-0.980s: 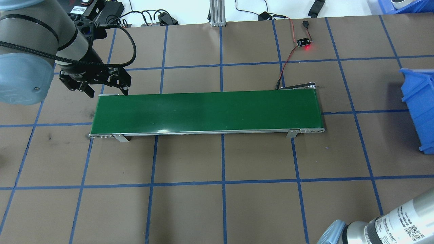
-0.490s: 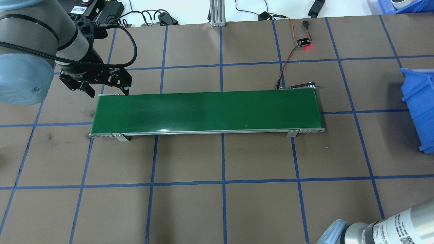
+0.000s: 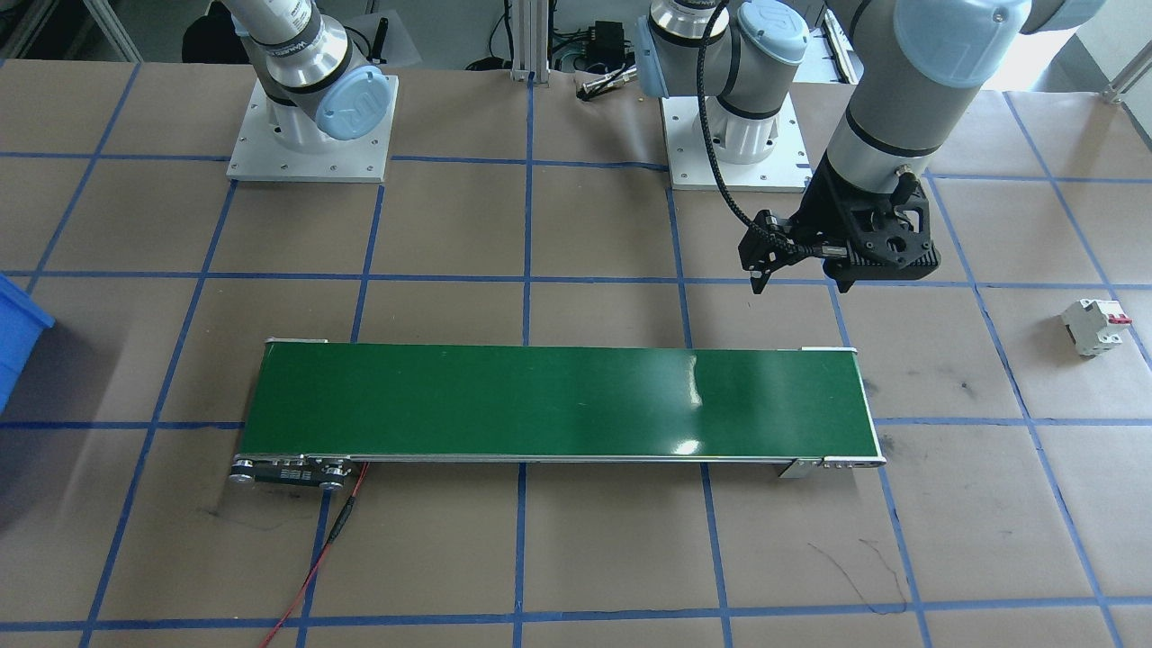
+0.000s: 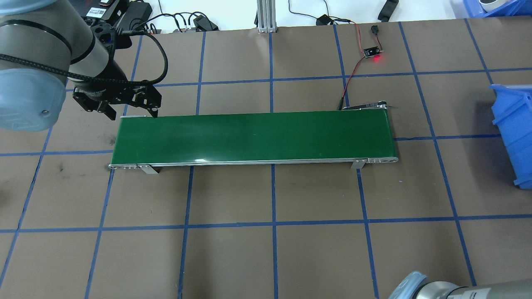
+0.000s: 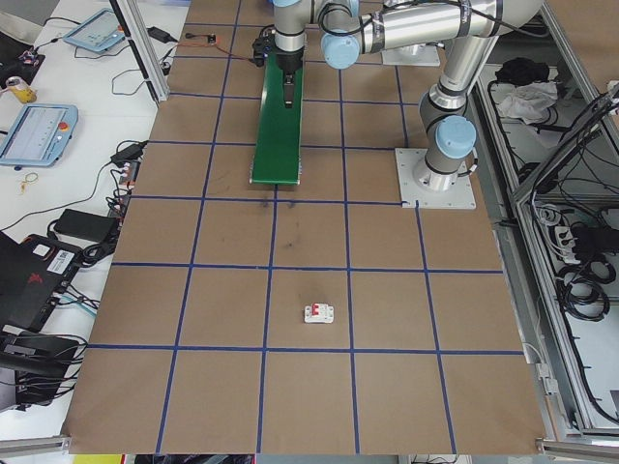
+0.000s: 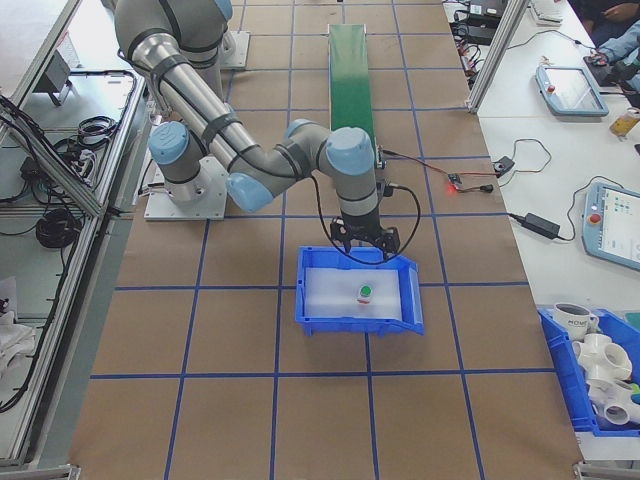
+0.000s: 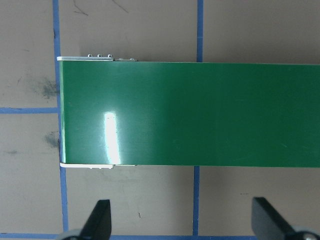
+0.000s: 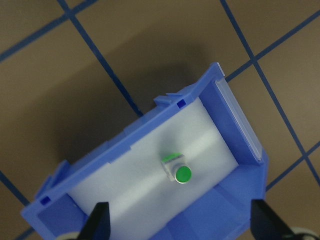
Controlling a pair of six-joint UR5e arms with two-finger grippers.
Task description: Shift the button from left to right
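Button lies inside blue bin, task apparently near done. Right gripper poised above bin, jaws apart, empty; left gripper likewise spread beside conveyor. Next: retreat.

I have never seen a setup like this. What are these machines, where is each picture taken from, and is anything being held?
These are two robot arms bolted to a table covered in brown paper with blue tape lines. Each ends in a two-finger gripper. Four pictures come from fixed cameras: one above and behind the robot, one facing it, one at each table end. Two come from cameras on the wrists, looking down past the fingers.

A green conveyor belt lies across the middle. The left gripper hangs open beside one end of it, holding nothing. The right gripper hangs open over a blue bin; inside sits the button, a small switch with a round green cap, untouched. A white circuit breaker with a red tab lies apart on the table.
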